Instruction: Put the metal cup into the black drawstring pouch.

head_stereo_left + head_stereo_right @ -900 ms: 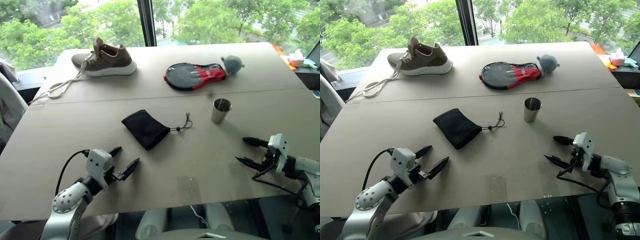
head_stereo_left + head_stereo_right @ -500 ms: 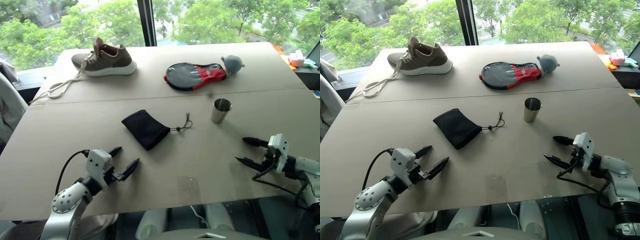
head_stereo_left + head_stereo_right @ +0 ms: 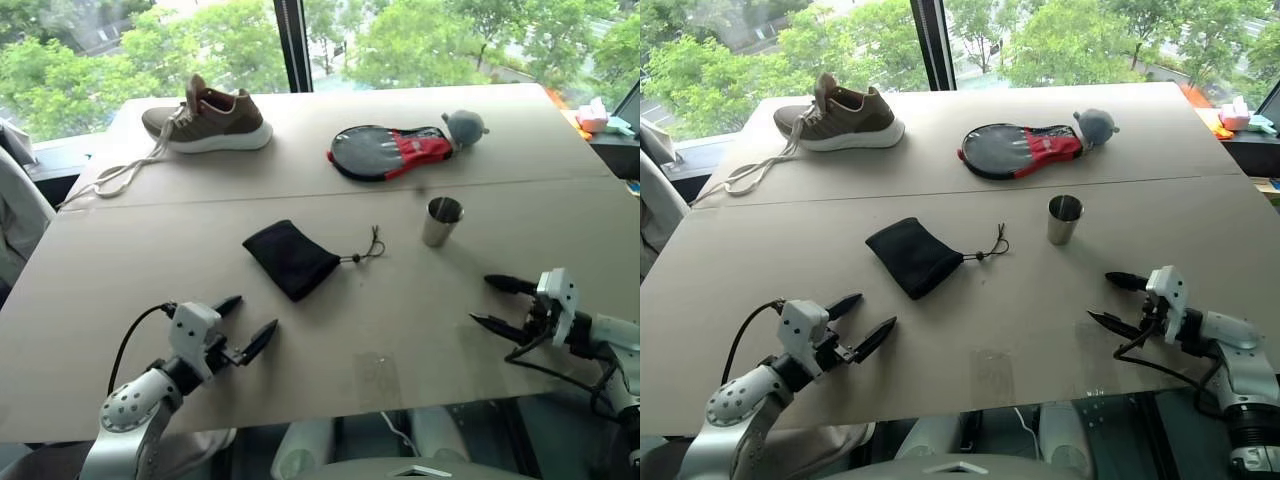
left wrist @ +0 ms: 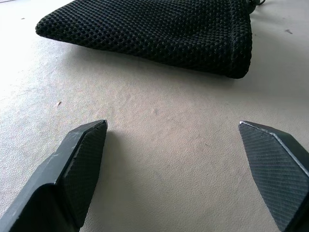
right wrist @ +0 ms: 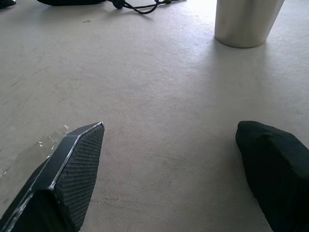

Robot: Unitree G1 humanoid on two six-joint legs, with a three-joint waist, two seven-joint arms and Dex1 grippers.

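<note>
Left eye view | left claw (image 3: 244, 323) about the same as earlier | rest unchanged

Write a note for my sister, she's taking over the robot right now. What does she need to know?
Left hand: open, holding nothing, low over the table, just short of the black drawstring pouch.
Right hand: open, holding nothing, near the table's front edge, short of the metal cup.
The cup stands upright, to the right of the pouch and apart from it. The pouch lies flat, its cord toward the cup.
Done: nothing yet.
Left: grab the cup, open the pouch, put the cup inside.
</note>
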